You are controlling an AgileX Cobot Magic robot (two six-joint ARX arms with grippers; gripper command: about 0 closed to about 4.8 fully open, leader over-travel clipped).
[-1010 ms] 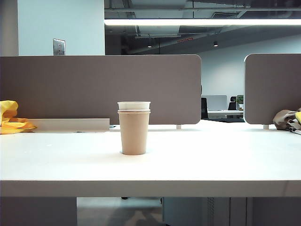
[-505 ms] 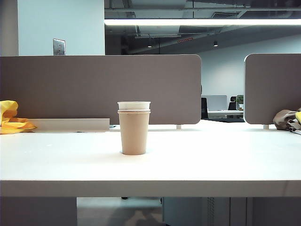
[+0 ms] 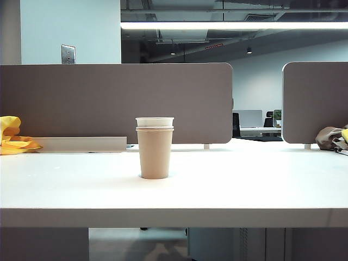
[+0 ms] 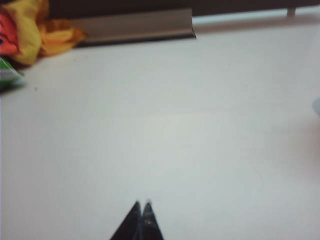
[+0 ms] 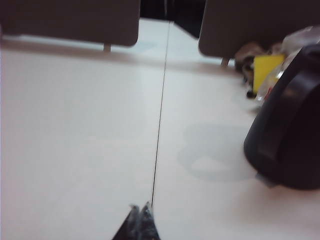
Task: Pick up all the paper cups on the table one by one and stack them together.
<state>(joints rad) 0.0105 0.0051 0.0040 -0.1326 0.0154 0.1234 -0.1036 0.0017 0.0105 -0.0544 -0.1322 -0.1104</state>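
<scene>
In the exterior view the paper cups [image 3: 155, 148] stand as one upright stack at the middle of the white table [image 3: 244, 185]: a tan cup on the outside, white rims nested in its mouth. Neither arm shows in that view. In the left wrist view my left gripper [image 4: 142, 203] is shut and empty, its dark tips together over bare table [image 4: 200, 125]. In the right wrist view my right gripper [image 5: 140, 206] is likewise shut and empty, its tips beside the seam between two table tops [image 5: 159, 130]. A sliver of the cup stack shows at the right edge of the left wrist view; no cup shows in the right wrist view.
Grey-brown partition panels [image 3: 117, 103] line the back of the table. A yellow bundle [image 3: 12, 136] lies at the far left beside a grey rail [image 3: 81, 144]. At the right are a brown bundle [image 3: 331, 138] and, in the right wrist view, a large black object [image 5: 290, 135].
</scene>
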